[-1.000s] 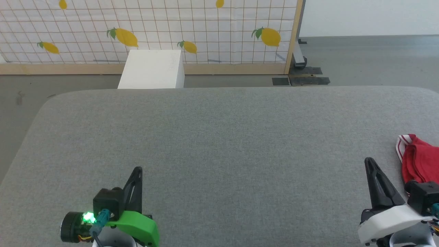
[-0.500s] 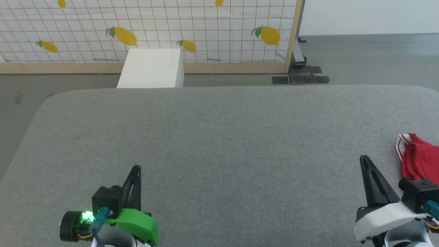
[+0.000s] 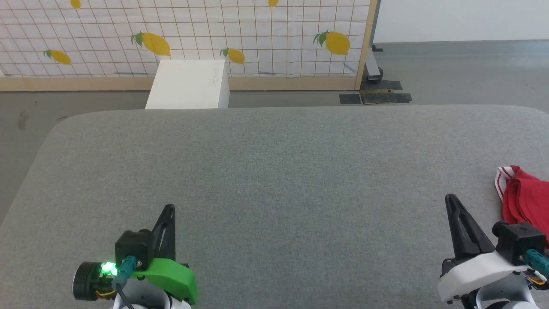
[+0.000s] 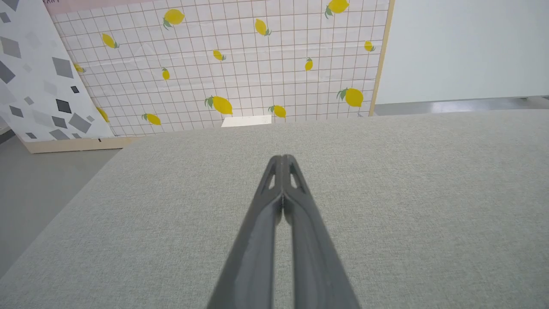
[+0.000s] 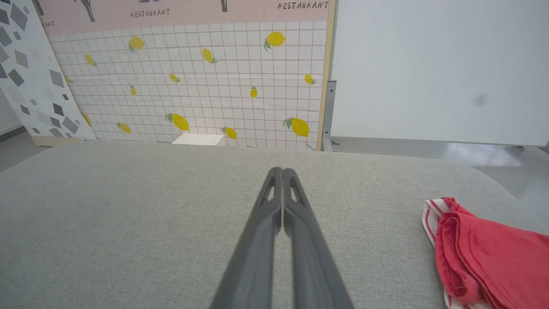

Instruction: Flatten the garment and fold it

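The garment [image 3: 525, 197] lies bunched at the right edge of the grey table [image 3: 274, 171], red with a red-white striped trim; most of it runs out of the head view. In the right wrist view the garment [image 5: 484, 257] sits at the lower right in rumpled folds. My right gripper [image 3: 450, 201] is shut and empty, just left of the garment and apart from it; its fingertips meet [image 5: 282, 171]. My left gripper [image 3: 170, 210] is shut and empty over the table's near left, tips together [image 4: 282, 159].
A white box [image 3: 188, 86] stands on the floor behind the table's far edge. A lemon-patterned grid panel [image 3: 184, 38] in a wooden frame closes off the back. Grey floor [image 3: 463, 73] lies to the far right.
The right gripper has drifted slightly left, away from the garment. The left gripper and the garment stay where they were; the camera shifted a little.
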`<state>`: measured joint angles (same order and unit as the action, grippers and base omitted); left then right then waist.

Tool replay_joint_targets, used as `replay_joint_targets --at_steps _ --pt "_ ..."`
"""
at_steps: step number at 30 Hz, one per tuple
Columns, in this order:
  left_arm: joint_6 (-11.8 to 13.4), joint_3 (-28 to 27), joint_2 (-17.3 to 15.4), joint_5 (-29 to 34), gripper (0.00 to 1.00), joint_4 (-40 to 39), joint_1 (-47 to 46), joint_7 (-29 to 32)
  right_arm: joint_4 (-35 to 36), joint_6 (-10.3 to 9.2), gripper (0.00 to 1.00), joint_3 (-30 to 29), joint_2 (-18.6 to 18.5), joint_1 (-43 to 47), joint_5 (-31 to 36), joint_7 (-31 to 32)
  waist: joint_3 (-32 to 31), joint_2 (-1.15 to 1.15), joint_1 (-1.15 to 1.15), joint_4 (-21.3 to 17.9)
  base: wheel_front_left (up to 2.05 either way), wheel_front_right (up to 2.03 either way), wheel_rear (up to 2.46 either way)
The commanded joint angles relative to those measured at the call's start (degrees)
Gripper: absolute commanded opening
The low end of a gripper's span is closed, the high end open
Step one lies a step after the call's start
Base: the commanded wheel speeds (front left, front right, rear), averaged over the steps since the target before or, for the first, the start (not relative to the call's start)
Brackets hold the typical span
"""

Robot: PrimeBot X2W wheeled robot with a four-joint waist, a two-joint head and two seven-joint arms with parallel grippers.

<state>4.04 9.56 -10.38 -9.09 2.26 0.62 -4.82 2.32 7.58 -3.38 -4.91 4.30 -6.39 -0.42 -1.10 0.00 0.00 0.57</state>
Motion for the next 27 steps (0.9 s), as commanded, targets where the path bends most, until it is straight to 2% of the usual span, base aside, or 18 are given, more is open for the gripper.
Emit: replay_joint_targets --at_steps 1,27 --pt "-0.4 -0.7 0.7 0.6 0.0 -0.3 -0.3 0.2 -0.2 -0.04 0.0 0.3 0.3 -1.2 0.8 0.2 0.0 0.0 0.0 0.0 0.0 0.0 0.0" --pt "-1.9 -4.3 3.4 4.1 0.0 -1.1 -0.4 2.1 -1.1 -0.06 0.0 1.5 1.0 -2.5 3.1 0.3 0.5 0.0 0.0 -0.2 0.0 0.0 0.0"
